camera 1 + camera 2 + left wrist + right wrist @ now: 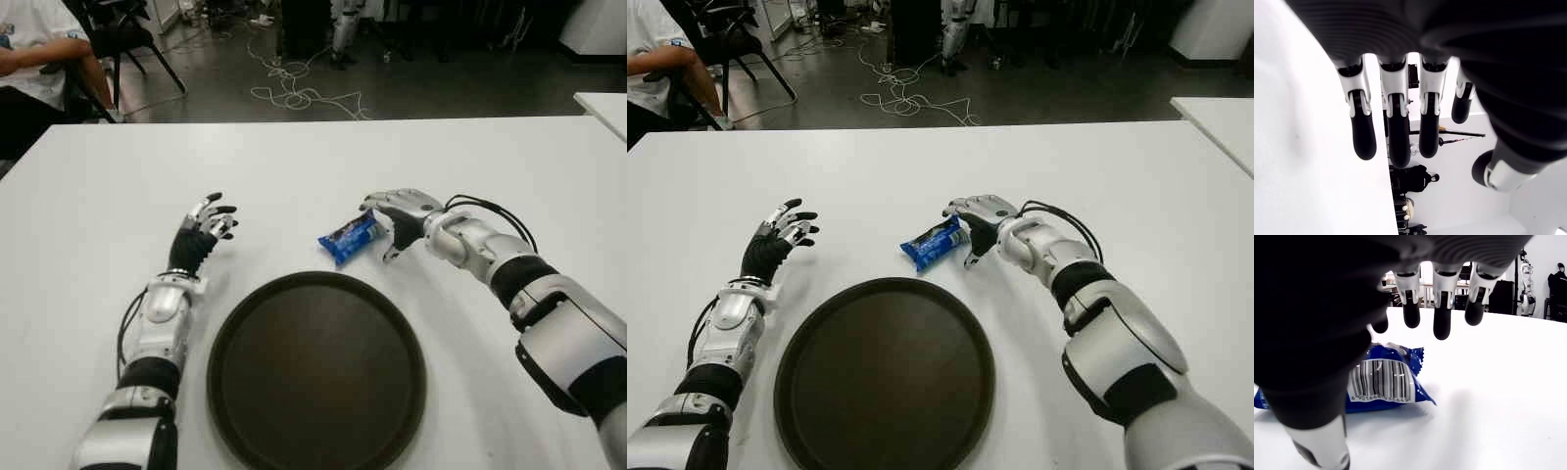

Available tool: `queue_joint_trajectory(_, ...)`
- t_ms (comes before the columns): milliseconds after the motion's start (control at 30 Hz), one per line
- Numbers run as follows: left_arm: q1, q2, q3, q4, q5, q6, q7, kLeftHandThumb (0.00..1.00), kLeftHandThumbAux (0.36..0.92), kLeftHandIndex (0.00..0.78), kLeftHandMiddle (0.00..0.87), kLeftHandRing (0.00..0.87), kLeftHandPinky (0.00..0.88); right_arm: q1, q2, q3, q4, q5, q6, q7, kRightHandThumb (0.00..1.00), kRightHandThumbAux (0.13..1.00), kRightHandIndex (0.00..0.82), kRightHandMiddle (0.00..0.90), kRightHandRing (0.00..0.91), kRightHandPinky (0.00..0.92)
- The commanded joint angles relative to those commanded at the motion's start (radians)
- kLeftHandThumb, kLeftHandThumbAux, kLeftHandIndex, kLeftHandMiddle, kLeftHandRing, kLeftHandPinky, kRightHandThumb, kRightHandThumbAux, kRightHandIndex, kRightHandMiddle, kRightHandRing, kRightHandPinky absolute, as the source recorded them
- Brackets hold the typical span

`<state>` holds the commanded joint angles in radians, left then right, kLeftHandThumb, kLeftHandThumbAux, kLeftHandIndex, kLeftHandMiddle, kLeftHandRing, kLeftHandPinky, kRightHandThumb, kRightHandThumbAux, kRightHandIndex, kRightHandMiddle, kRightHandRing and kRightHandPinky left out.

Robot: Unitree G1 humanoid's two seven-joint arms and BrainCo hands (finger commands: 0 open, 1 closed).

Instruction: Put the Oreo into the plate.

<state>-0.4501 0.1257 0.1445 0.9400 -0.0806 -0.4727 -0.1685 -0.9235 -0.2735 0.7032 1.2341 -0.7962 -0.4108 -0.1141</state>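
A blue Oreo packet [350, 238] lies flat on the white table [118, 186], just beyond the far rim of the round dark brown plate [316, 369]. My right hand [394, 217] hovers over the packet's right end, fingers spread and thumb pointing down beside it, holding nothing. In the right wrist view the Oreo packet [1382, 380] shows its barcode under the open fingers [1442, 323]. My left hand [208, 225] shows left of the plate with its fingers [1396, 129] relaxed and nothing in them.
Beyond the table's far edge are a seated person [39, 59] at the back left, a black chair [122, 34] and loose cables [294, 93] on the floor. Another white table's corner [602, 108] shows at the right.
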Motion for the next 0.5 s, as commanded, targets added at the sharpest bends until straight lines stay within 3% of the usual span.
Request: queue_joint_trajectory(500,-0.002,-0.002,0.004,0.002,-0.005,0.002,-0.007,0.266,0.607,0.165,0.312,0.339,0.387,0.008,0.009,0.000,0.001,0.001,-0.014,-0.028,0.000,0.832,0.126,0.134,0.130,0.122)
